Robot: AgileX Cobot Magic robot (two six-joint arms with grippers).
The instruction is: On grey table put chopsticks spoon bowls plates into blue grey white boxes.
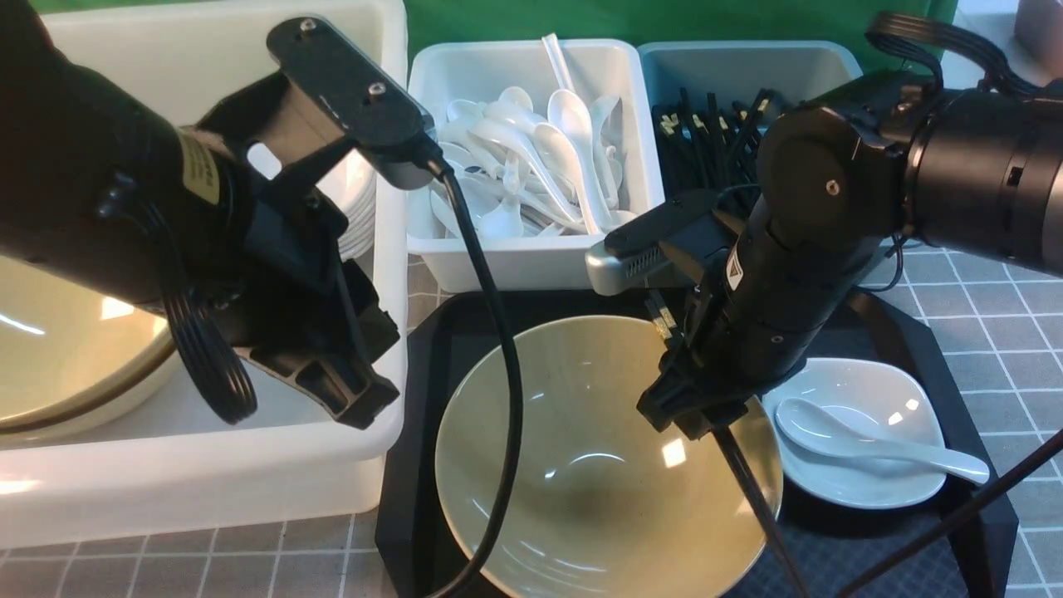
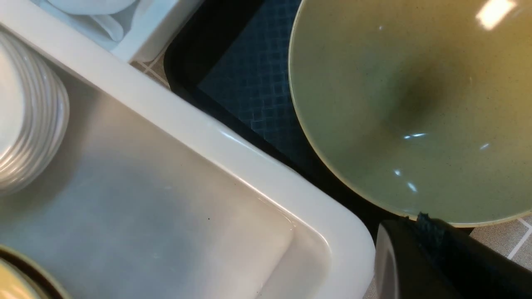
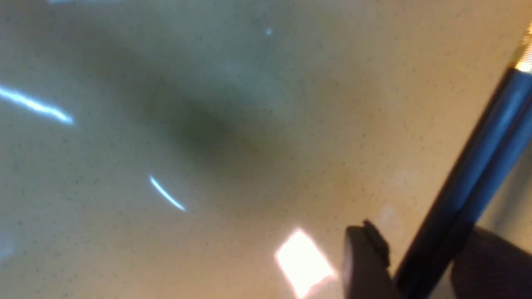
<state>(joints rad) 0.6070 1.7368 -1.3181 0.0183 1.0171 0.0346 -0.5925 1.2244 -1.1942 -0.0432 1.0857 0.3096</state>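
A large olive-tan bowl (image 1: 581, 465) (image 2: 415, 104) (image 3: 208, 124) sits on the black tray. My right gripper (image 1: 706, 423) (image 3: 422, 232) hangs over the bowl's right rim. Black chopsticks (image 1: 751, 490) (image 3: 478, 166) run between its jaws, one finger (image 3: 365, 257) still a sliver apart from them. Right of the bowl a white plate (image 1: 880, 390) carries a white spoon (image 1: 864, 444). My left gripper (image 1: 349, 399) (image 2: 415, 220) is shut and empty, high over the near right corner of the large white box (image 1: 390, 208) (image 2: 249, 166).
The large box holds another tan bowl (image 1: 66, 349) and stacked plates (image 1: 357, 208) (image 2: 29, 116). Behind the black tray (image 1: 415, 415) stand a white box (image 1: 531, 266) of spoons and a blue-grey box (image 1: 747, 62) of chopsticks. A thin black cable hangs across the view of the tray's right corner.
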